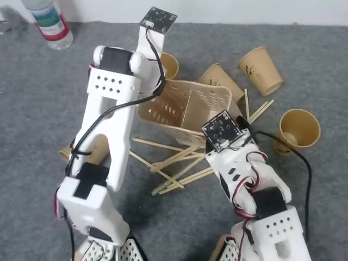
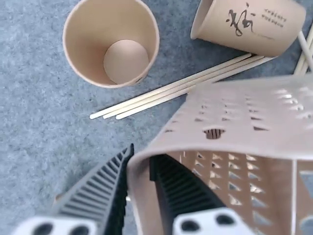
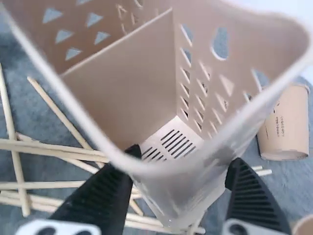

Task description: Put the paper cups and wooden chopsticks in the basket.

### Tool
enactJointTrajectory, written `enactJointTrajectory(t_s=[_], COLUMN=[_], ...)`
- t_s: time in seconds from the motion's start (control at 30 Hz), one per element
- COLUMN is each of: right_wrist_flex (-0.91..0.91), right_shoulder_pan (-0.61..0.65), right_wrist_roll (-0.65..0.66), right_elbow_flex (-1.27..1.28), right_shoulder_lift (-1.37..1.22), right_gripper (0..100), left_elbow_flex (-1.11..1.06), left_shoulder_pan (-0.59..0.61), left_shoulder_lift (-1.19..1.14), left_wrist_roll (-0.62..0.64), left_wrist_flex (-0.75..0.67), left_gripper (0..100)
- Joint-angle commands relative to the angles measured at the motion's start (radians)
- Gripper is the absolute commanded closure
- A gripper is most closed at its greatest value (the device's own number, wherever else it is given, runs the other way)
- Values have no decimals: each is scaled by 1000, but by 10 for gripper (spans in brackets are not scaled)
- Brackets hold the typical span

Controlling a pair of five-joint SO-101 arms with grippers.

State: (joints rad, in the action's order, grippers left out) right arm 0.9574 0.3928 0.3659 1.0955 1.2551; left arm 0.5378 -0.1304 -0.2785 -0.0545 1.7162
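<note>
— Basket?
— The basket [image 1: 209, 100] sits tilted mid-table among scattered chopsticks [image 1: 174, 163]; the compartment in sight is empty. Thin perforated plastic: judged light and springy, liable to twist if pinched hard. Best taken by the rim wall near a corner.
— Grips?
— The left gripper [image 2: 142, 155] pinches the rim, one finger inside, one outside. The right gripper [image 3: 188, 161] stands wide apart astride another corner, not closed on it.
— Other items?
— Paper cups [image 1: 261, 68] lie behind and beside the basket: light, crushable. The chopsticks look thin, stiff and slippery.
— Room?
— Tight round the basket; open grey mat [image 1: 32, 109] on the left arm's side, a bottle [image 1: 51, 24] at the far corner
</note>
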Motion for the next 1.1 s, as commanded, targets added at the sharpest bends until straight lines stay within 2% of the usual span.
enactJointTrajectory(t_s=[0.0,0.1,0.27,0.43,0.7,0.9,1.07], right_wrist_flex=[85,67,-119,-269,-430,-447,-404], right_shoulder_pan=[8,12,12,8,8,8,13], right_wrist_roll=[18,21,31,-18,-28,-124,-137], right_elbow_flex=[-72,-32,57,110,299,324,287], right_shoulder_lift=[18,18,10,7,7,7,8], right_gripper=[728,728,728,728,731,731,757], left_elbow_flex=[88,165,303,220,111,39,-5], left_shoulder_pan=[14,14,18,17,20,12,12], left_shoulder_lift=[-91,-143,-147,-44,95,232,275], left_wrist_roll=[48,60,68,61,37,6,6], left_wrist_flex=[-55,-26,43,43,43,43,43], left_gripper=[991,991,991,991,991,991,990])
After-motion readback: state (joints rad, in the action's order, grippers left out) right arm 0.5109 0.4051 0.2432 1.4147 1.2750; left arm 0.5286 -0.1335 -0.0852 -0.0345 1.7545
